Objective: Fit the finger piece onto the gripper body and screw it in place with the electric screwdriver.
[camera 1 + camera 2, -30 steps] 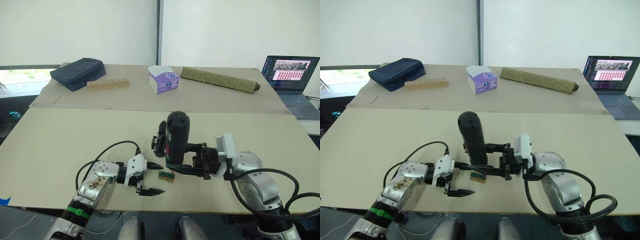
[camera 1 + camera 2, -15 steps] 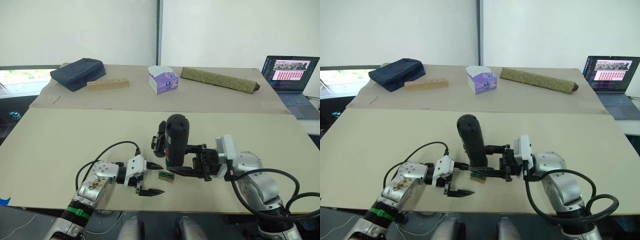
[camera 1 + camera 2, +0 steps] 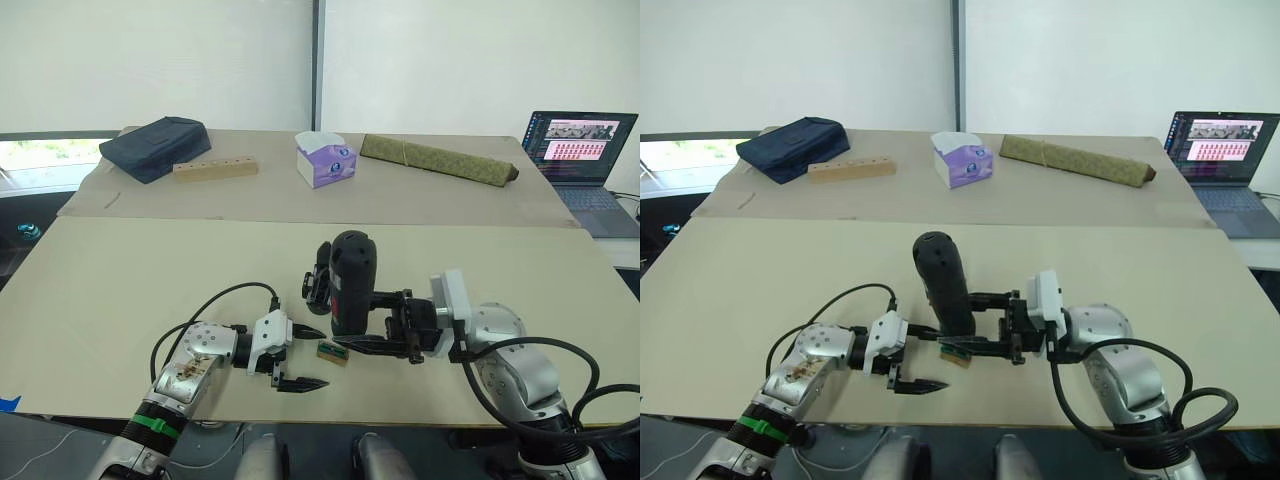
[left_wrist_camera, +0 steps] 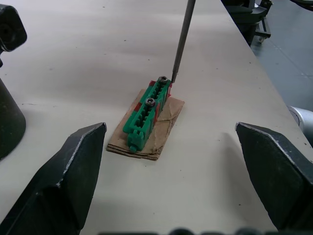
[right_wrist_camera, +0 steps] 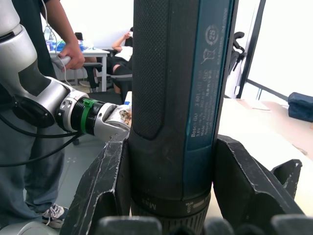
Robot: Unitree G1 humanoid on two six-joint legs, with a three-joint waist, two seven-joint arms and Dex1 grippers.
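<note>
Screwdriver (image 3: 348, 282) upright in right claw (image 3: 375, 320); bit beside green block (image 4: 147, 113).

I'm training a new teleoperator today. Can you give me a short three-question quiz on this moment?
1. True or false: the right gripper holds the electric screwdriver upright.
2. In the left wrist view, the metal bit comes down at: A) the tissue box, B) a spot just beside the green block, C) the laptop.
3. Are the left gripper's fingers open or shut?

Key: 1 true. 2 B. 3 Open, with nothing between them; the green block lies ahead of them on a scrap of cardboard.
</note>
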